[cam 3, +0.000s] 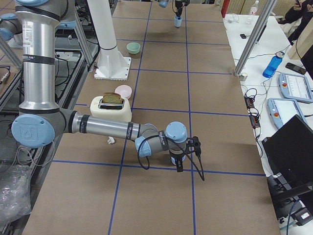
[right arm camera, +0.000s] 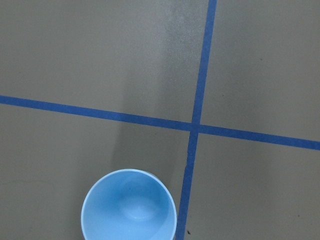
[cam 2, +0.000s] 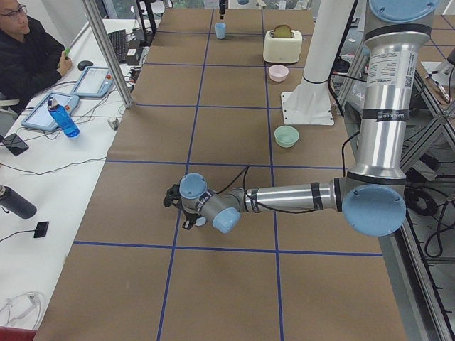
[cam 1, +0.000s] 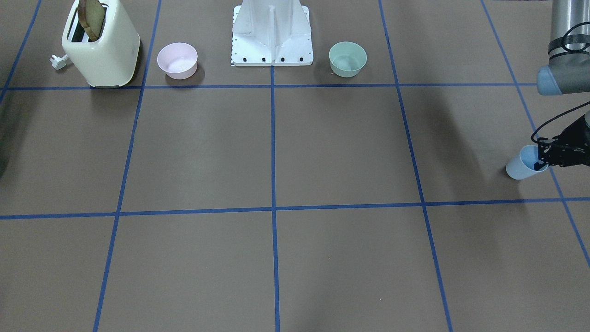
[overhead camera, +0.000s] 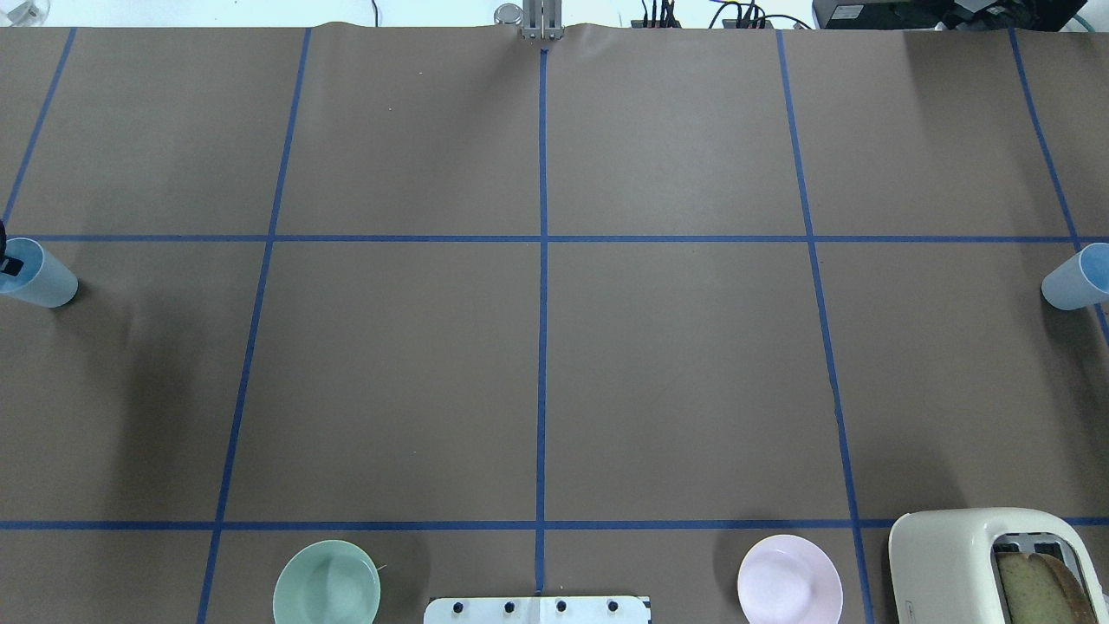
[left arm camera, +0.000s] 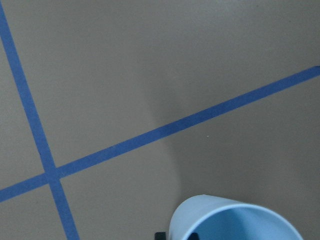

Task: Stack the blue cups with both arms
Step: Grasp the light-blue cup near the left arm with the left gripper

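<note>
One blue cup (cam 1: 523,166) stands upright at the table's left end; it also shows in the overhead view (overhead camera: 39,276) and the left wrist view (left arm camera: 235,222). My left gripper (cam 1: 540,162) is shut on its rim, one finger inside and one outside. The second blue cup (overhead camera: 1079,277) stands upright at the right end and fills the bottom of the right wrist view (right arm camera: 129,205). My right gripper (cam 3: 179,166) hangs just above it. That gripper shows only in the side views, and it is open.
A cream toaster (cam 1: 101,44) holding a slice of bread stands at the robot's right, with a pink bowl (cam 1: 177,60) beside it. A sage-green bowl (cam 1: 348,58) sits on the other side of the white pedestal (cam 1: 272,32). Operators sit at a side desk (cam 2: 43,121).
</note>
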Tool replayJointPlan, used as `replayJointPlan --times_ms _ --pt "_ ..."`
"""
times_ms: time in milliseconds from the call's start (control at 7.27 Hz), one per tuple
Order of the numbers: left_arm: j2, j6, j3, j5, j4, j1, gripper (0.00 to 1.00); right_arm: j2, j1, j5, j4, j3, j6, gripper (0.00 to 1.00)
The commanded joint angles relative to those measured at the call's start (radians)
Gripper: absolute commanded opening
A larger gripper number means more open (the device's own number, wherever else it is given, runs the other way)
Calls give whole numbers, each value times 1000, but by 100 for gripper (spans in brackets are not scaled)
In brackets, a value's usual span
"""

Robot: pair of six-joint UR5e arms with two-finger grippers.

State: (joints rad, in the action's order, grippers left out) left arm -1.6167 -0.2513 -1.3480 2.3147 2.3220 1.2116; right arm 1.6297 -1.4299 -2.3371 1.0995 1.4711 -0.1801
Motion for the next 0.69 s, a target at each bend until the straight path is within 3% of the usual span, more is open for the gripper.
replayJointPlan --times_ms 0,550 --pt "-32 -5 -61 53 -91 -1 0 -7 25 7 2 -11 -2 100" --pt "-28 -95 -389 100 -412 0 0 -40 48 12 -1 -64 -7 100"
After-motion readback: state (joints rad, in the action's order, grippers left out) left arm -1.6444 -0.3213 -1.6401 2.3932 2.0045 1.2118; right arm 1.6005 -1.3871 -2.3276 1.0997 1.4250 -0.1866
